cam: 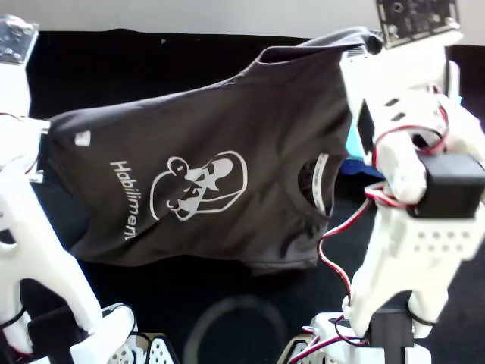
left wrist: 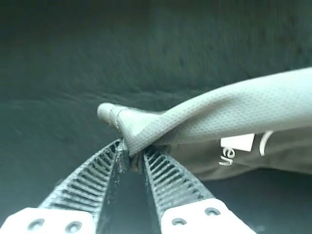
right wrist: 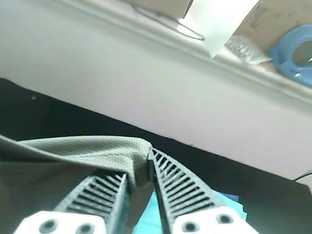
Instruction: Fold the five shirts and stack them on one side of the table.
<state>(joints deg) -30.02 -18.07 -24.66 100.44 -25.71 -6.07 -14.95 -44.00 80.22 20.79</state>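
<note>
holds a dark shirt point(cam: 227, 174) stretched out in the air above the black table point(cam: 189, 303), white print turned to the high camera, collar opening toward the right arm. pinches a bunched fold of the cloth in the left gripper point(left wrist: 131, 153), fingers pressed tight on it. clamps another edge of the fabric in the right gripper point(right wrist: 139, 165), likewise closed on the cloth. shows a turquoise patch point(cam: 352, 148) just behind the shirt, beside the right arm.

We see one dark grey shirt point(cam: 250, 114), its white cartoon print and lettering facing the high camera. It is stretched out in the air above the black worktop point(cam: 189, 292), with opposite edges pinched in the jaws of the left gripper point(left wrist: 131, 158) and the right gripper point(right wrist: 146, 168).
</note>
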